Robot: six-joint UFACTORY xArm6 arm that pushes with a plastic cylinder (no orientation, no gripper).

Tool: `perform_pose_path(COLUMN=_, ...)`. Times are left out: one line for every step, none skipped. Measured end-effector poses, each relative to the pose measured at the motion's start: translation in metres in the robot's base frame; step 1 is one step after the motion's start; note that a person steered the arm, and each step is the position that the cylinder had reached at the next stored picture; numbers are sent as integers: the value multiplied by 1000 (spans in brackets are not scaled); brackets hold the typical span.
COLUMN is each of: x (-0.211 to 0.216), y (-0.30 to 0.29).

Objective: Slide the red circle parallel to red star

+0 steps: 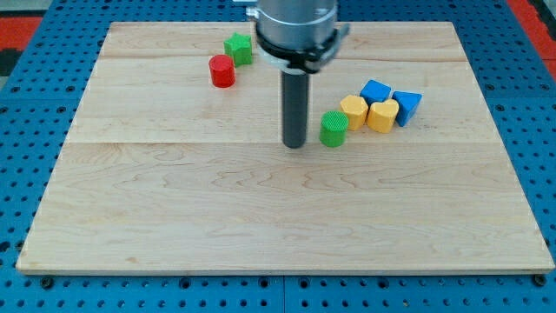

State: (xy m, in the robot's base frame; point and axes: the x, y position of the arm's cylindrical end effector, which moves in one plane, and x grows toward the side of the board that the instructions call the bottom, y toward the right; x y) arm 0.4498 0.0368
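The red circle (222, 70) is a red cylinder at the upper left of the wooden board (261, 217). A green block (238, 48) of unclear shape touches it on its upper right. No red star shows in the view. My tip (294, 144) rests on the board near the centre, below and to the right of the red circle and well apart from it. A green cylinder (334, 129) stands just to the right of my tip.
To the right of the green cylinder sit two yellow blocks (354, 111) (382, 115), then a blue block (375, 91) and a blue triangular block (407, 106), all clustered. The arm's grey housing (295, 30) hangs over the board's top centre.
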Motion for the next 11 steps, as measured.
perform_pose_path(x=0, y=38)
perform_pose_path(x=11, y=-30)
perform_pose_path(x=4, y=-27)
perform_pose_path(x=-5, y=6)
perform_pose_path(x=-5, y=2)
perform_pose_path(x=-5, y=9)
perform_pose_path(x=-5, y=33)
perform_pose_path(x=-5, y=39)
perform_pose_path(x=-5, y=45)
perform_pose_path(x=-5, y=49)
perform_pose_path(x=8, y=-15)
